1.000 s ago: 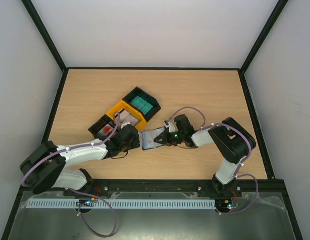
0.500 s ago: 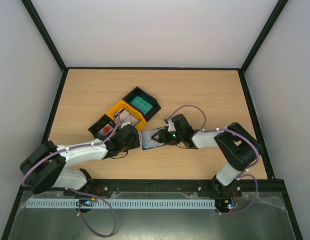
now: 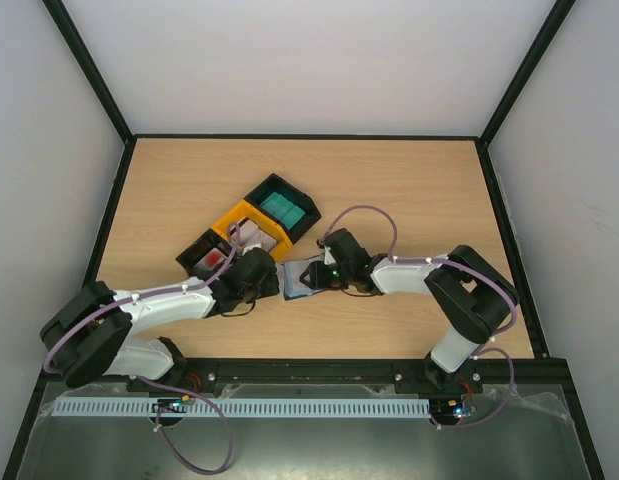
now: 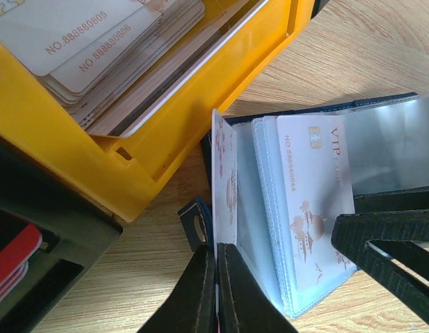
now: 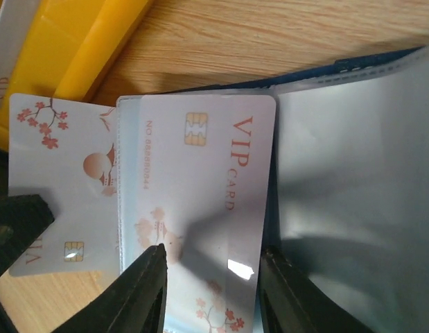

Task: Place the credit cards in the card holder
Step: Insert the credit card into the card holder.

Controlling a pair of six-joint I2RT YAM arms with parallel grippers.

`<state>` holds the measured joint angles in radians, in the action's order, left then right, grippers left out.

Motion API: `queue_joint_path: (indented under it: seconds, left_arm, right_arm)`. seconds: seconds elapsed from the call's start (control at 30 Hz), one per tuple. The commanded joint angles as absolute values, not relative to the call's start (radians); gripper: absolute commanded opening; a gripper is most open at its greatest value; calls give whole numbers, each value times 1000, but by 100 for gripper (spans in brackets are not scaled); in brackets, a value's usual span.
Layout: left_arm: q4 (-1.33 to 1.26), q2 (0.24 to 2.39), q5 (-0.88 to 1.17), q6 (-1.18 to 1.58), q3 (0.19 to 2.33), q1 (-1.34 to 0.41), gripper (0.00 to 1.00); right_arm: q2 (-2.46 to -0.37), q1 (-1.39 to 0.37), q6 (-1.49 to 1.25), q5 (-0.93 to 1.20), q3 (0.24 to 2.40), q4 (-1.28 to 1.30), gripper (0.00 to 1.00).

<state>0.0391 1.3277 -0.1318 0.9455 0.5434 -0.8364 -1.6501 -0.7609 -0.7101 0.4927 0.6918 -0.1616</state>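
i've got the left fingers (image 4: 215, 288) clenched on one upright loose card beside the card holder (image 3: 299, 280), by its clasp tab (image 4: 195, 225). i judge that grip is there to keep the card ready to go into the holder while the other arm works. the holder lies open near the middle of the bench, somewhat toward the near edge, right up against the near corner of the yellow tray (image 3: 251, 222). the right fingers (image 4: 346, 218) stand apart, released, hanging over the lower end of the vip card (image 5: 200, 180), which rests flat on the stack of clear sleeves; whether it sits inside a sleeve or just on top i cannot tell. spread like that, they look placed to nudge or seat the card, not to carry it

the top camera only gives me two arms meeting over a dark patch, plus the black tray (image 3: 209, 255) beside the yellow one. the left wrist view adds the spare cards (image 4: 82, 35) stacked in the yellow tray and shows the pinched card edge-on. the right wrist view turns that card face-on: it is blossom-printed, and the vip card's chip and lettering read clearly
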Motion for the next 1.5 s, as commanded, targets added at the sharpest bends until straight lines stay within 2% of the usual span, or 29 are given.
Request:
queue_joint_path:
  seconds: [0.0, 0.1, 0.33, 0.57, 0.97, 1.3, 1.47]
  left_arm:
    - [89, 1365, -92, 924, 519, -834, 2]
    - [82, 1366, -82, 916, 520, -834, 2]
    - [58, 1381, -55, 897, 523, -834, 2]
    - [34, 1391, -18, 860, 525, -834, 3]
    - [43, 1391, -29, 853, 521, -834, 2]
    - [42, 1391, -32, 862, 510, -834, 2]
    - [37, 1388, -31, 868, 500, -834, 2]
  right_arm:
    - [-1667, -795, -652, 443, 747, -77, 36]
    - [-1650, -796, -641, 421, 755, -50, 40]
    - [-1638, -824, -590, 297, 809, 48, 59]
    - [-1666, -874, -569, 288, 853, 97, 68]
    - [-1660, -916, -579, 11, 933, 274, 79]
    - [-1760, -1014, -585, -114, 1043, 402, 80]
    - [-1786, -1020, -627, -185, 1062, 439, 74]
